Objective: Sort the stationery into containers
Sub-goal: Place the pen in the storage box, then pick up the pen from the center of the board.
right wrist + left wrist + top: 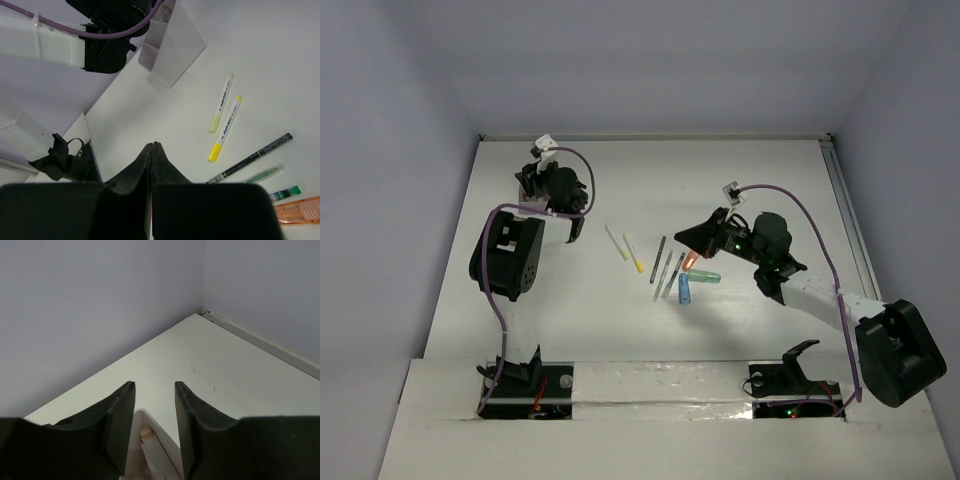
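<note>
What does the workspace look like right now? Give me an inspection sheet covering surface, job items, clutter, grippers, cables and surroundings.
Surface: white table, a few faint specks.
Job's things: white container stands by the left arm, one stick end showing inside it. Yellow-tipped sticks, dark pens, orange marker, mint-green marker and blue marker lie loose mid-table.
Clutter: nothing seen.
Grippers: left gripper open above the container; right gripper shut, nothing seen in it, near the pens.
Cables: purple cable runs along each arm, clear of the items.
Surroundings: lavender walls on three sides; rail along the right edge.
</note>
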`<state>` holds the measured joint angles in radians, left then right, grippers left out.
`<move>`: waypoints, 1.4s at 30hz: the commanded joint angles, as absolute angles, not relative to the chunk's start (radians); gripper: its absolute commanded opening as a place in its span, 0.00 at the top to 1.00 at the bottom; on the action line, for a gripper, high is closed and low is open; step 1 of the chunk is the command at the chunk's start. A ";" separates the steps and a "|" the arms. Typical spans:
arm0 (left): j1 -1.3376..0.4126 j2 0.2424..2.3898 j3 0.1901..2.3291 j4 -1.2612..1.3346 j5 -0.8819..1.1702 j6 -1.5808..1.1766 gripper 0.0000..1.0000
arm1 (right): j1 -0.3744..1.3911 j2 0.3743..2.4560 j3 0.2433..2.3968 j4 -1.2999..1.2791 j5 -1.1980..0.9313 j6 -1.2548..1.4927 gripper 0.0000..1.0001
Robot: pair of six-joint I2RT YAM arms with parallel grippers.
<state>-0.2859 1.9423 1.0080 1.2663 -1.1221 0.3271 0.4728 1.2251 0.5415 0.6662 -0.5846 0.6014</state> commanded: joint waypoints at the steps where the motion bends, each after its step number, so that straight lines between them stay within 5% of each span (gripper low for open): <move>1: -0.281 1.891 1.000 1.287 -1.137 0.293 0.64 | 0.482 1.221 0.546 0.741 -0.600 0.595 1.00; 10: -0.299 1.701 1.023 0.987 -1.048 0.080 0.57 | 0.482 1.239 0.566 0.692 -0.592 0.588 1.00; 16: -0.342 1.484 1.062 0.611 -0.815 -0.294 0.64 | 0.511 1.281 0.633 0.565 -0.580 0.537 1.00; 28: -0.437 0.864 0.709 0.310 -0.295 -0.640 0.74 | 0.606 1.480 0.850 0.243 -0.402 0.390 0.99; 31: -0.437 0.720 0.695 0.171 -0.233 -0.631 0.77 | 0.629 1.607 0.974 0.149 -0.356 0.374 0.89; 35: -0.437 0.516 0.670 0.016 -0.198 -0.611 0.77 | 0.676 1.790 1.190 -0.007 -0.269 0.279 0.62; 42: -0.437 0.293 0.775 -0.254 -0.166 -0.561 0.60 | 0.725 2.087 1.658 -0.389 -0.203 0.161 0.51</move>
